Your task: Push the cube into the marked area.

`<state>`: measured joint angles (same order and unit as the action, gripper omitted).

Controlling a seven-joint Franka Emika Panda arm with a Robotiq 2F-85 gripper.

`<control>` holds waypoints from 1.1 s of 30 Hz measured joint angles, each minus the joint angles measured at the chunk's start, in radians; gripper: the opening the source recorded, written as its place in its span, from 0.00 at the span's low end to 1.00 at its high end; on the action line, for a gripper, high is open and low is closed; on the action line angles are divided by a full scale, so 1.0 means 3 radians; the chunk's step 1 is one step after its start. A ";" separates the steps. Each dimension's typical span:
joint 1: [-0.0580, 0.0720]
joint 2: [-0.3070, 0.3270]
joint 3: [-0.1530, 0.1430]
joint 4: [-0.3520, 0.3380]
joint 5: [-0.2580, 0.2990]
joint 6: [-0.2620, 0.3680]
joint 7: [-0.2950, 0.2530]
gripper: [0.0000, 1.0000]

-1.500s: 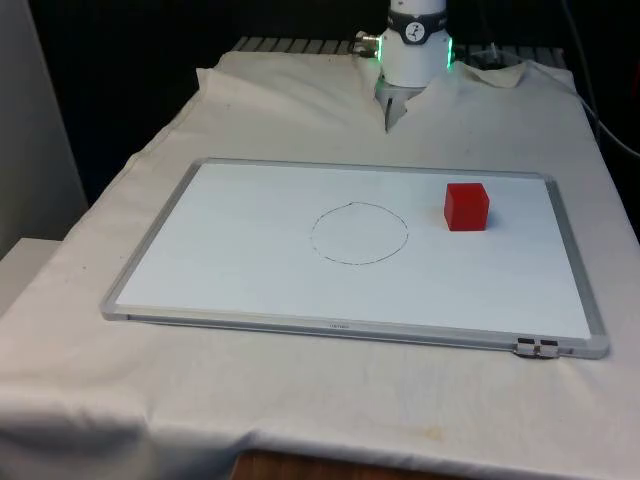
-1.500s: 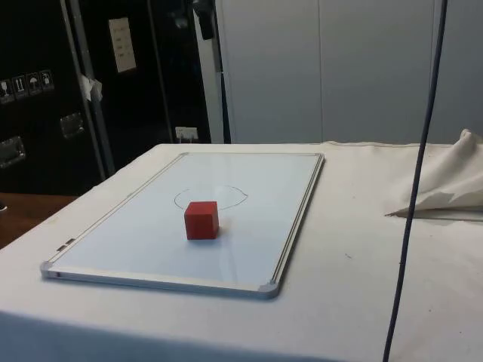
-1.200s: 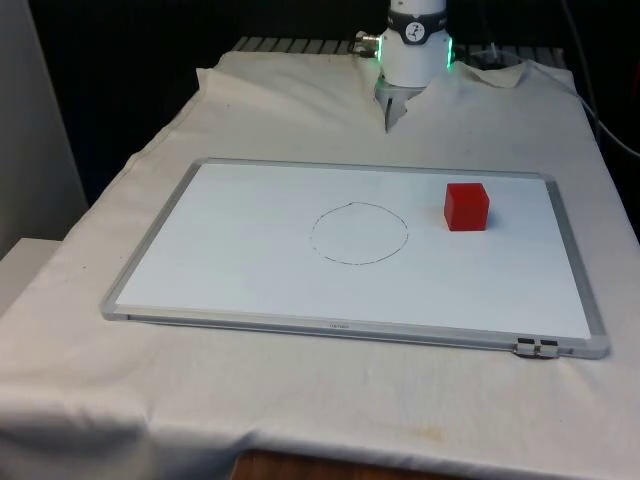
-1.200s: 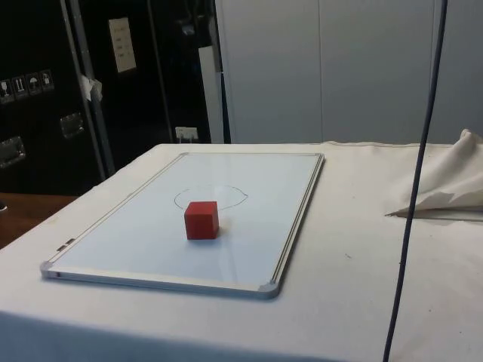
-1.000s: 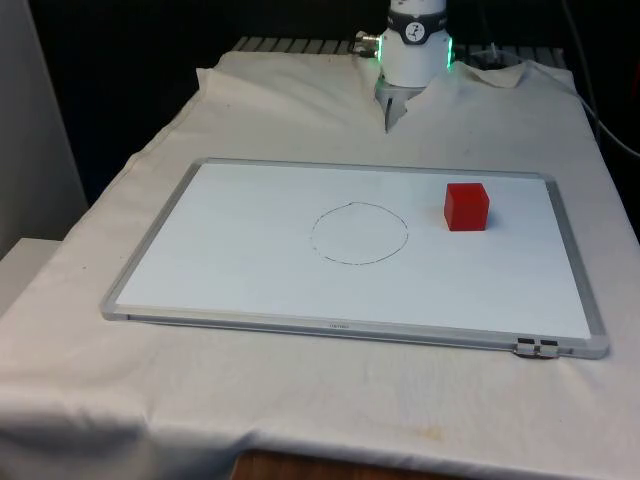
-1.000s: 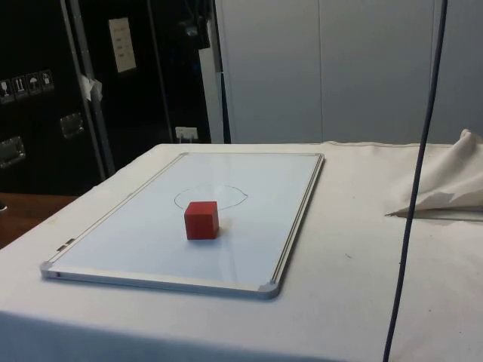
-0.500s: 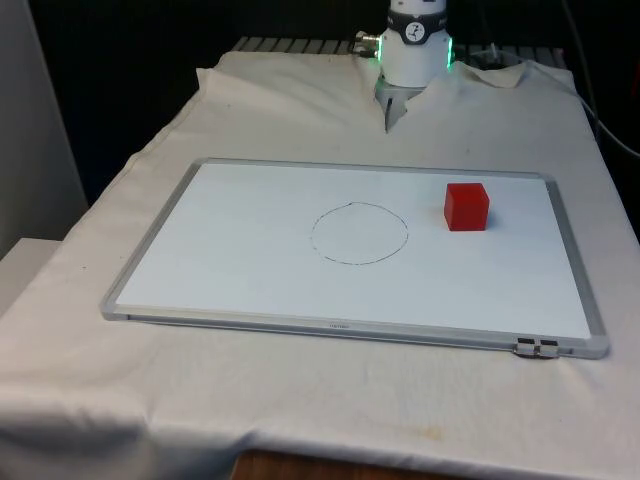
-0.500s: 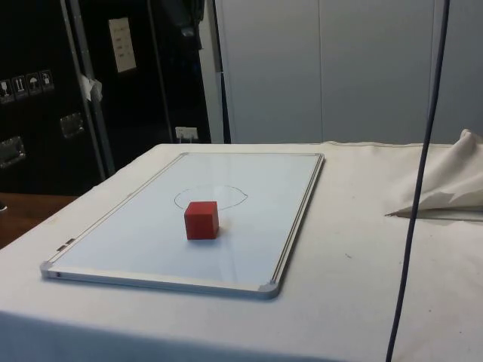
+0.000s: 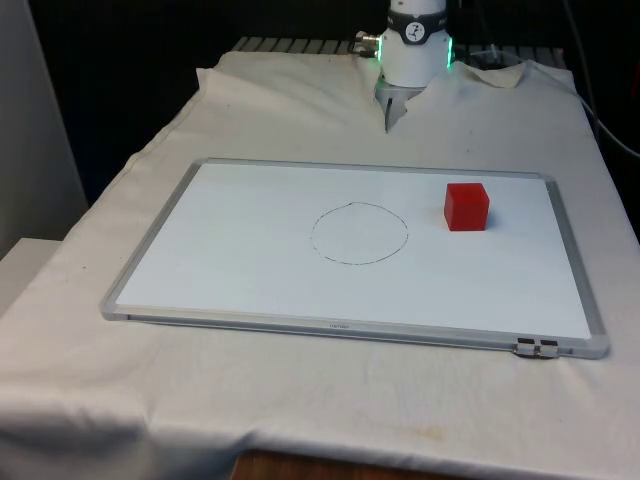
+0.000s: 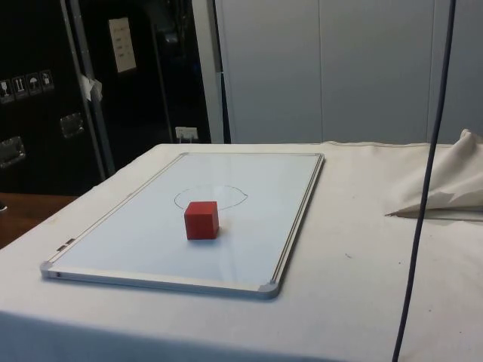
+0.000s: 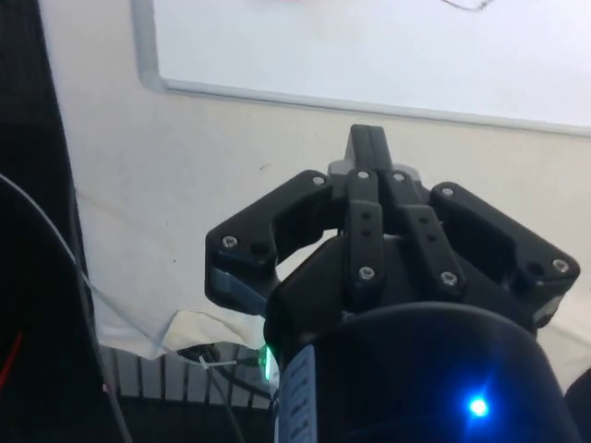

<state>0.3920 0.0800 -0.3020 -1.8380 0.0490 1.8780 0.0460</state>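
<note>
only the gripper moved; cube (image 9: 466, 206) lies beside circle (image 9: 359, 233).

- The white, cylindrical base of the arm (image 9: 415, 55) is showing a black band near its top, and a green light is glowing along that band's edges.
- A small round emblem is sitting on the black band, and a silver connector is sticking out beside the band.
- The black two-finger gripper (image 11: 368, 146) is showing a broad angular body of matte plastic, with round screws dotting the body's ribs and outer lobes.
- Its two fingers are lying pressed together.
</note>
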 measured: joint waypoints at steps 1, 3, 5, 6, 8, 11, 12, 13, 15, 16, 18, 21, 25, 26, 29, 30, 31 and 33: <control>0.0000 0.0000 0.0023 -0.0003 0.0000 0.0017 0.0017 0.00; 0.0000 0.0000 0.0047 -0.0007 0.0000 0.0030 0.0037 0.00; 0.0000 0.0000 0.0090 -0.0013 0.0000 0.0050 0.0077 0.00; 0.0003 0.0000 0.0117 -0.0017 0.0000 0.0067 0.0100 0.00; 0.0003 0.0000 0.0187 -0.0033 0.0000 0.0117 0.0160 0.00; 0.0000 0.0000 0.0253 -0.0047 0.0000 0.0163 0.0217 0.00; 0.0000 0.0000 0.0253 -0.0047 0.0000 0.0163 0.0217 0.00; 0.0003 0.0000 0.0300 -0.0057 0.0000 0.0197 0.0257 0.00; 0.0003 0.0000 0.0343 -0.0070 0.0000 0.0237 0.0293 0.00; 0.0003 0.0000 0.0367 -0.0077 0.0000 0.0257 0.0310 0.00; 0.0003 0.0000 0.0407 -0.0087 0.0000 0.0293 0.0347 0.00; 0.0003 0.0000 0.0450 -0.0090 0.0000 0.0317 0.0380 0.00; 0.0003 0.0023 0.0563 -0.0113 0.0000 0.0417 0.0480 0.00; 0.0003 0.0030 0.0587 -0.0117 0.0000 0.0437 0.0497 0.00; 0.0003 0.0067 0.0667 -0.0127 0.0000 0.0510 0.0560 0.00; 0.0003 0.0067 0.0667 -0.0127 0.0000 0.0510 0.0560 0.00; 0.0003 0.0067 0.0667 -0.0127 0.0000 0.0510 0.0560 0.00; 0.0003 0.0090 0.0707 -0.0127 0.0000 0.0550 0.0597 0.00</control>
<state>0.3930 0.1070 -0.0900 -1.8760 0.0490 2.0430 0.2250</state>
